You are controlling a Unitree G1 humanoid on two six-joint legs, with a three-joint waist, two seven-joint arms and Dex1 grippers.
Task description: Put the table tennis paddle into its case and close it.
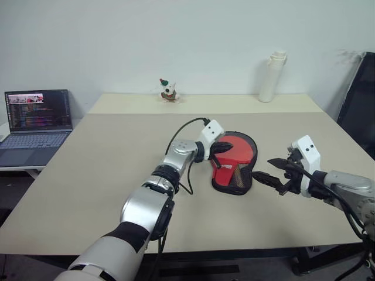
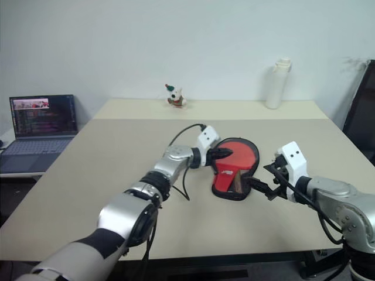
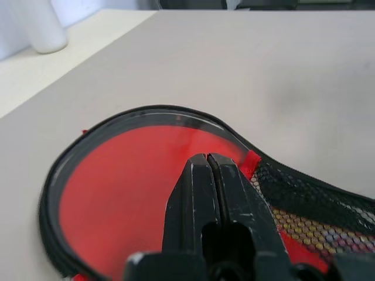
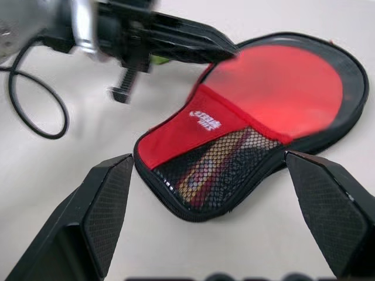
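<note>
Table [image 1: 88, 175]: beige, wide. Laptop [image 1: 36, 120]: open, on a side desk to the left. Bottle [image 1: 272, 76]: white, far edge. Case [image 1: 235, 162]: red side up (mesh pocket toward the robot), flat at mid-table. Left gripper [image 1: 225, 146]: fingers pressed together, over the case's round part. Right gripper [image 1: 274, 171]: spread wide, just beside the case. Toy figure [image 1: 169, 90]: small, far edge.

The case [image 4: 246, 123] is red with a white logo, black honeycomb mesh and black edging, on a beige table [image 1: 105, 170].
</note>
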